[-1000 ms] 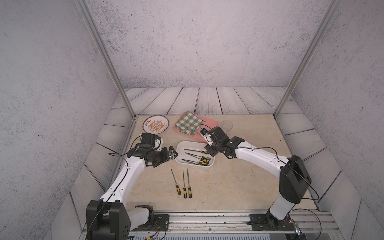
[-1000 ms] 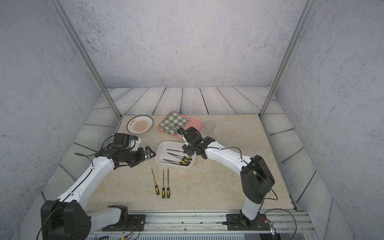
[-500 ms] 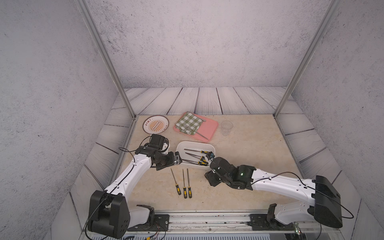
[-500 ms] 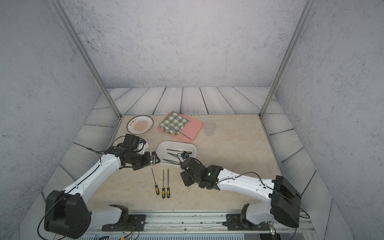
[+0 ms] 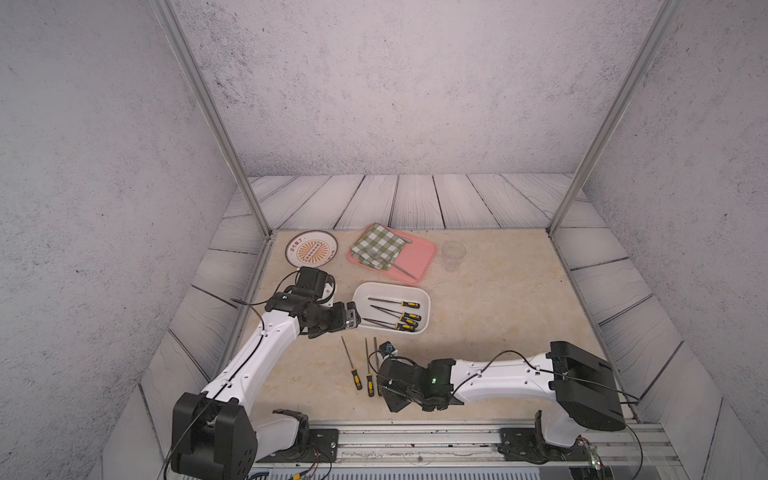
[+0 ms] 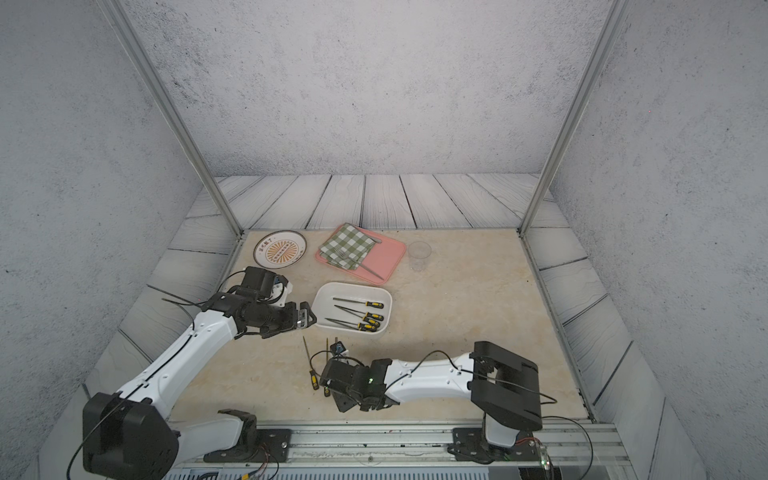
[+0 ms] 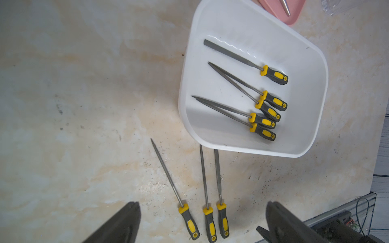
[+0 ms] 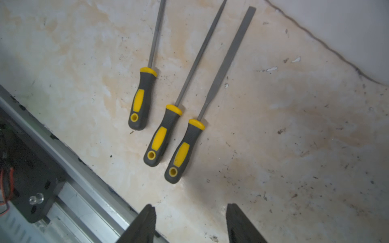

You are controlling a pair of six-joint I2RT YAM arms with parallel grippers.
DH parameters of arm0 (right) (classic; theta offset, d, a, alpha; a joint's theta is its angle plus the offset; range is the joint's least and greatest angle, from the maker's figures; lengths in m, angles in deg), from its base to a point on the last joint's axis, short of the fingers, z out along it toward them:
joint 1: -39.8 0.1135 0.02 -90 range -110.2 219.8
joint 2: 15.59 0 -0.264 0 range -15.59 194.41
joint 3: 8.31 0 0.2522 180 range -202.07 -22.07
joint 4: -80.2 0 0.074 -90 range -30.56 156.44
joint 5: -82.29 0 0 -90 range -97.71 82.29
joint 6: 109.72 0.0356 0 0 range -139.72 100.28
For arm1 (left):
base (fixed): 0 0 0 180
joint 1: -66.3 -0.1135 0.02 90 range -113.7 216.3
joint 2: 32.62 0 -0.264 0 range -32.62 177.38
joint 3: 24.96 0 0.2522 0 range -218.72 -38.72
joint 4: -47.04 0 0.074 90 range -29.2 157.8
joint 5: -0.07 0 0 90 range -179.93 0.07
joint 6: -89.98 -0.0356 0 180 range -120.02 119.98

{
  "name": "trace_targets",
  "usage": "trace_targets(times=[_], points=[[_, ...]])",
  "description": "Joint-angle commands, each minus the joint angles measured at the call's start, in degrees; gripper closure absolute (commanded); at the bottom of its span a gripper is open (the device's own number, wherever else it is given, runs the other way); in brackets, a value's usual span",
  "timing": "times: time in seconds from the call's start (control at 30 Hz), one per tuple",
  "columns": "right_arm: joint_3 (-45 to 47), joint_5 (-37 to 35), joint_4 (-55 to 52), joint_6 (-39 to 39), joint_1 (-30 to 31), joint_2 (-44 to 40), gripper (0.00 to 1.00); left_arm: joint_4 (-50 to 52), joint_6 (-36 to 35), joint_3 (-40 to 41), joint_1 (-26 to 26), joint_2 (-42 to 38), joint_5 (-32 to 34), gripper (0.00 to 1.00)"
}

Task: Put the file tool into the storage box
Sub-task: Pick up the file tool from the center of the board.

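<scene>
The white storage box lies mid-table and holds several yellow-and-grey-handled files. Three more files lie side by side on the table just in front of it: a round one, a slim one and a flat one. My right gripper hovers low just to the right of the flat file's handle, open and empty. My left gripper hangs by the box's left end, open and empty. In both top views the right wrist covers part of the loose files.
At the back lie a pink tray with a green checked cloth and a fork, a patterned plate and a clear cup. The metal base rail runs close in front of the file handles.
My right arm has swung from above the box down to the near side of the table, over the three loose files. My left gripper has shifted a little towards the box.
</scene>
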Motion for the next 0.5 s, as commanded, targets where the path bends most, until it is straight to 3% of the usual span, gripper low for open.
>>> trace_targets(times=[0.0, 0.47], points=[[-1.51, -0.37, -0.42, 0.83, -0.02, 1.52, 0.41, 1.03, -1.06, -1.41, -1.14, -1.71, 1.60, 0.02], [-8.32, -0.93, -3.73, -1.02, -0.02, 8.72, 0.43, -0.64, -0.82, -0.86, -5.01, -3.22, -1.00, 0.02]])
